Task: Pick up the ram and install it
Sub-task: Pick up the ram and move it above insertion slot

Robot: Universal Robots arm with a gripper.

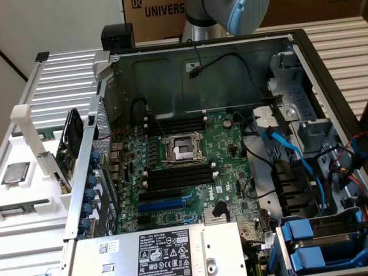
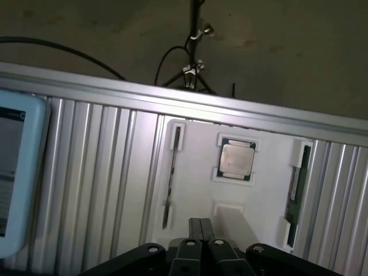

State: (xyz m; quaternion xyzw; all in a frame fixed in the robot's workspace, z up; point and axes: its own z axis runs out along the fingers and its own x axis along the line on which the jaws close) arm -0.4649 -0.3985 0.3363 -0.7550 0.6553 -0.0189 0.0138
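So the claw (image 2: 200, 224) is pinched fully shut with nothing in it, hanging over the white tray (image 2: 195, 149) on the ribbed aluminium table (image 2: 98, 172), and it's not touching the ram (image 2: 295, 192). The ram sits on its edge in its own holder on that tray, off to one side of the silver processor chip (image 2: 237, 159), well apart from the claw. Over in the exterior view, the open PC case (image 1: 161, 75) lies with its motherboard (image 1: 227, 172) exposed and the long black memory slots (image 1: 175, 124) empty, the arm (image 1: 241, 14) up behind it.
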